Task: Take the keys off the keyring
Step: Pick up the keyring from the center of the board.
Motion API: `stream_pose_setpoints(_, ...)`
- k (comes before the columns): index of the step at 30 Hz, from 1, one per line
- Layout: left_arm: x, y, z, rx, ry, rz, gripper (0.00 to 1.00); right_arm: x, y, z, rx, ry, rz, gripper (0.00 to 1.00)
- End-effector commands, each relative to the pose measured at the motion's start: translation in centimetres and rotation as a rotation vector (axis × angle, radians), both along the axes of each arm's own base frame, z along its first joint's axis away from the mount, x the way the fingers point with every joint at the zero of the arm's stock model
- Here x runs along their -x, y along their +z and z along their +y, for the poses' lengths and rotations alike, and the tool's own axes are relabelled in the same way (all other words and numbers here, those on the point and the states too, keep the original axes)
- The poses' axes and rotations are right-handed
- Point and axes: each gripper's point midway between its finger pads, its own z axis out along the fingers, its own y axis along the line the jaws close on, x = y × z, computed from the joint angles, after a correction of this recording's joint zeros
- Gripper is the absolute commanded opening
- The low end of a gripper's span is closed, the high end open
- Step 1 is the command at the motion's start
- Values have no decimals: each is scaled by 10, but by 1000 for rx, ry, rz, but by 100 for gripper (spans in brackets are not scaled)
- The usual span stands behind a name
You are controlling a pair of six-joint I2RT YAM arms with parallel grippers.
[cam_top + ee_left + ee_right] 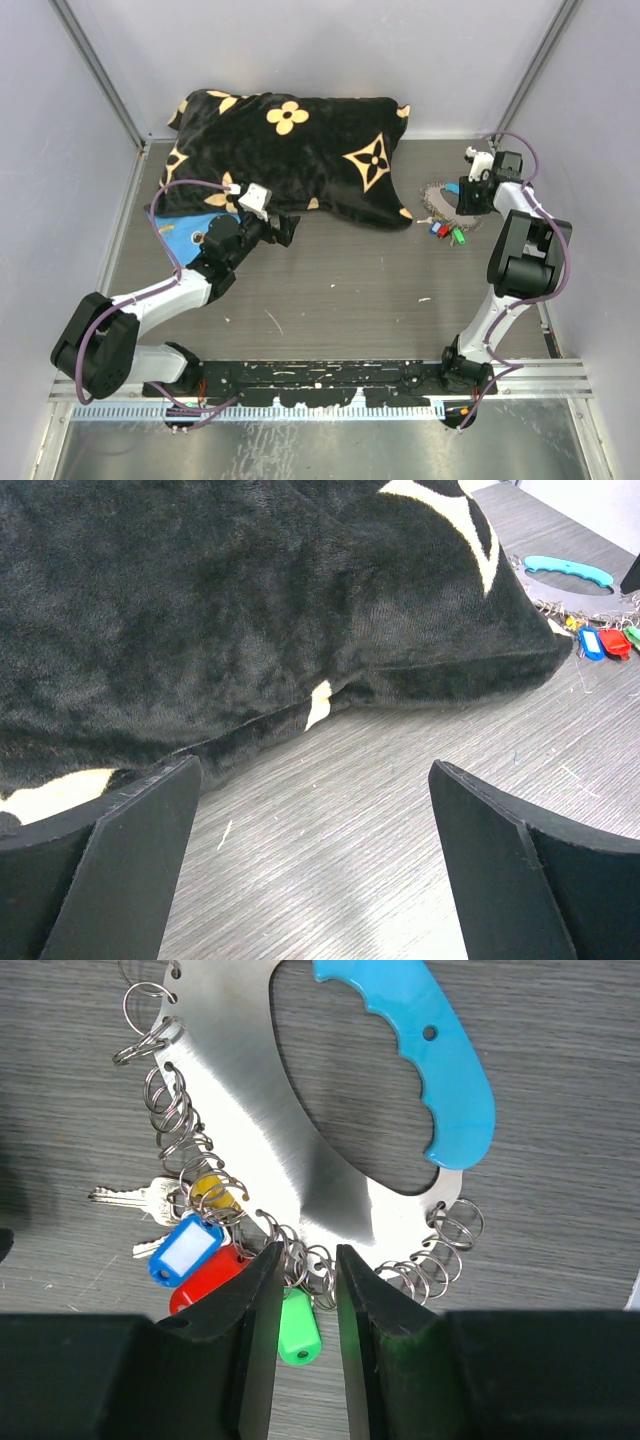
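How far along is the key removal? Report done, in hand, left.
Done: nothing visible; the keys all hang from the keyring. In hand: nothing yet; the right gripper has its jaws part open above the keyring's edge by the green tag. The left gripper is open, idle beside the pillow. Left: free every key.

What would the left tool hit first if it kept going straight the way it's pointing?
Most likely the black pillow: its lower edge lies straight ahead of the open left tool, beyond a strip of table, though depth is unclear.
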Motion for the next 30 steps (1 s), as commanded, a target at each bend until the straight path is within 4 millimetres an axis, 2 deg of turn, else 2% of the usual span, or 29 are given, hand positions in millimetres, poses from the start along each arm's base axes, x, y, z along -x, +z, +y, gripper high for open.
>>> stream_pose_setpoints(1, -1, 36, 4, 52, 15, -113, 98, -6, 7, 5, -51, -6, -31, 31)
stream_pose_setpoints(8, -1, 35, 4, 51, 16, -113, 98, -3, -1, 12, -138, -9, -8, 29)
stream_pose_setpoints(15, -1, 35, 3, 52, 14, -113, 98, -1, -11, 5, -119, -30, 18, 29)
stream_pose_setpoints(26, -1, 34, 3, 51, 12, -114, 98, 1, -25, 5, -129, -37, 55, 29)
stream_pose_setpoints(30, -1, 35, 3, 52, 14, -115, 98, 1, -28, 6, -138, -36, 65, 23)
